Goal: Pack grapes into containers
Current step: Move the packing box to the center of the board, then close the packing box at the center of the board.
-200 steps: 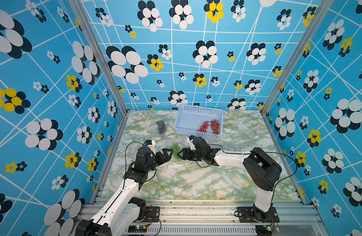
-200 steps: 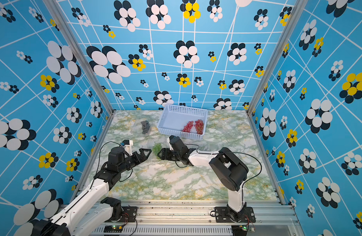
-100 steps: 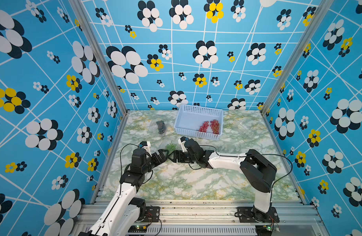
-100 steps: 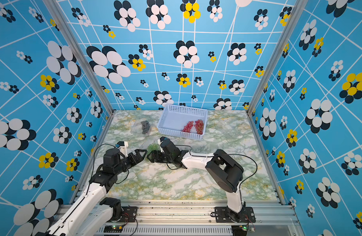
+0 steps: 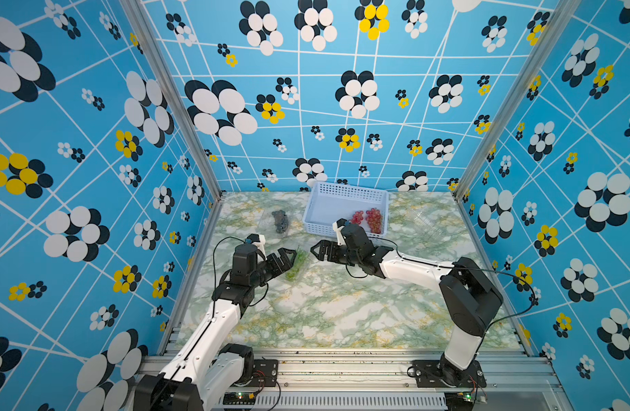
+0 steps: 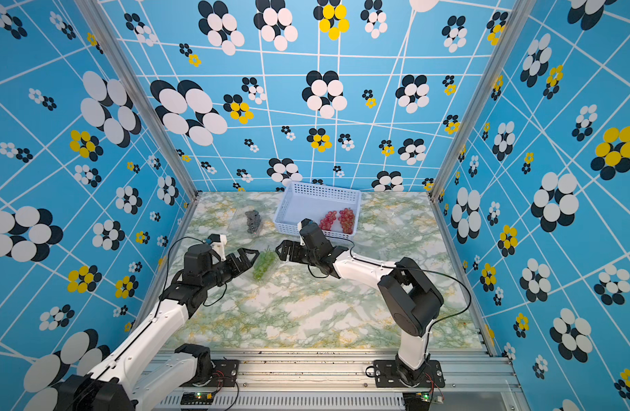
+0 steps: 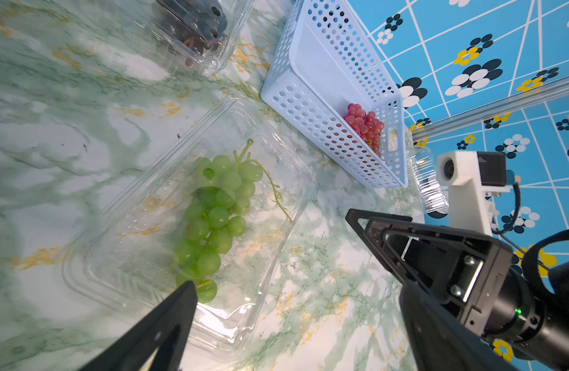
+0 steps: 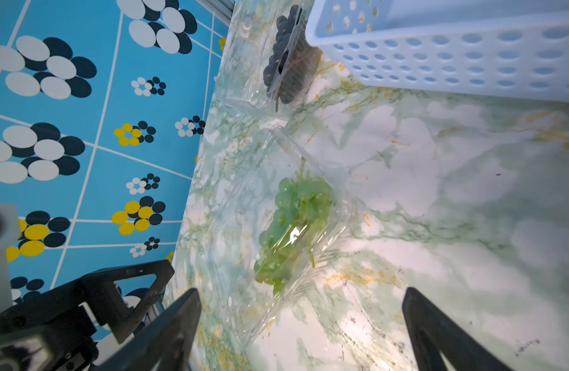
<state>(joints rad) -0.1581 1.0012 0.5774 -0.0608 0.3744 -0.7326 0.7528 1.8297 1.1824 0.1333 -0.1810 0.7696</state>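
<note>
A light green bunch of grapes [image 5: 296,264] [image 7: 215,215] [image 8: 294,221] lies inside a clear container [image 7: 276,257] [image 8: 231,244] on the marble table, with the lid apparently folded over it. My left gripper [image 5: 290,259] [image 7: 297,289] stands open just left of that box. My right gripper [image 5: 315,252] [image 8: 300,292] is open just right of it, with nothing between its fingers. Dark grapes [image 5: 280,220] [image 6: 253,220] sit in another clear container behind. Two red bunches [image 5: 369,219] [image 6: 338,219] lie in the basket.
The light-blue perforated basket [image 5: 327,210] [image 7: 308,106] stands at the back middle. Another clear container [image 5: 427,222] [image 7: 427,183] with nothing in it lies at the back right. The enclosure's patterned walls close in the table on three sides.
The right gripper has opened wider and drawn back a little from the green grapes' container. The left gripper has shifted slightly toward the back and stays open.
</note>
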